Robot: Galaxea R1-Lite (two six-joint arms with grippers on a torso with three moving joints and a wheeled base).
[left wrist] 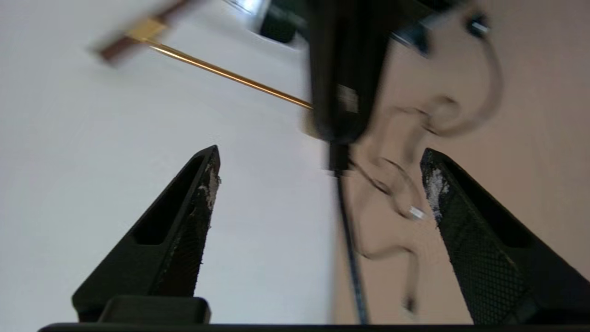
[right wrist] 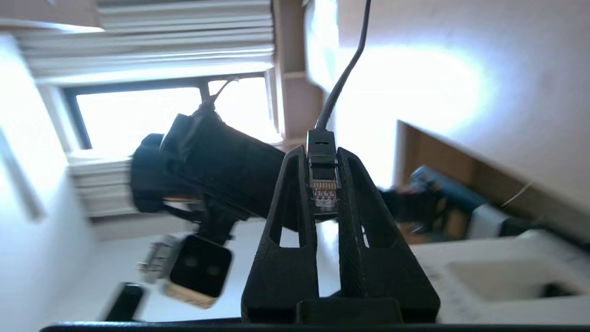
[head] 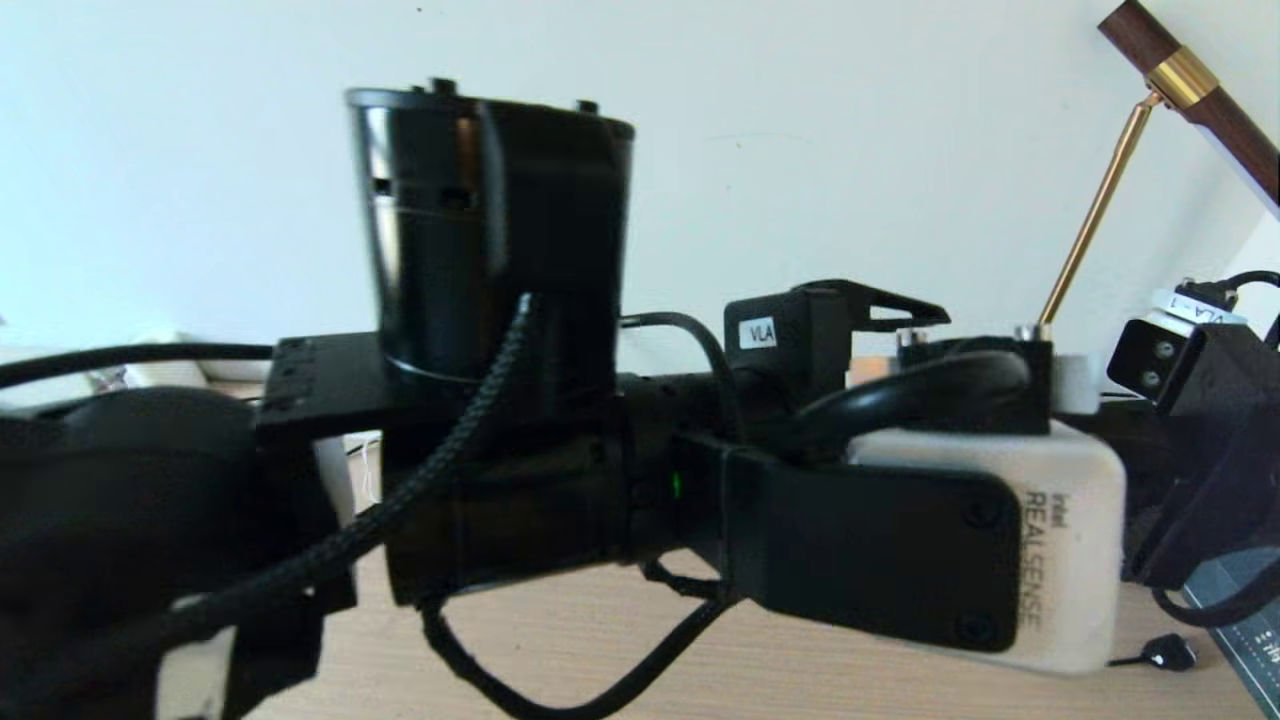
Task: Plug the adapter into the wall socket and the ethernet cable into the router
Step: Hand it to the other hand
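the right gripper (right wrist: 325, 159) was clenched on the ethernet cable (right wrist: 323, 177), at the centre of the right wrist view, contacts exposed, likely readied for the router, which was not visible. the left gripper (left wrist: 320, 177) stood released, holding nothing.

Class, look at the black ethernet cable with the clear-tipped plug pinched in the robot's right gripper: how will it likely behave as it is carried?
The black ethernet cable probably trails floppily: it curves away from the plug. The clear-tipped plug seems rigid and light, sitting straight between the right gripper fingers. Its smooth, small body might twist or slip if the cable tugs.
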